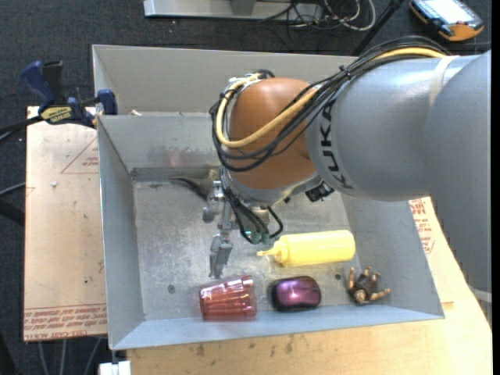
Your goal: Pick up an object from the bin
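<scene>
Four small things are lying along the near side of a grey metal bin (117,233) while the KUKA arm (406,131) is reaching in from the right, its gripper (218,267) hanging low over the bin floor, left of centre. Whether the gripper is open or closed cannot be told from this angle, and nothing is showing in its grasp.

Lying closest to it is a red plastic cup (228,298), see-through and ribbed along its length, tipped on its side against the bin's near wall, with the gripper's tip sitting just beyond the cup's left end. Just beside the cup on the right, a glossy purple oval object (295,294) is resting on the floor. A yellow squeeze bottle (314,248) is lying on its side behind that one, nozzle pointing left toward the gripper. A small brown knobbly object (366,285) is sitting apart near the right-hand wall.

Black and yellow cables (234,135) are looping round the orange cover (269,131) on the arm's wrist.
</scene>
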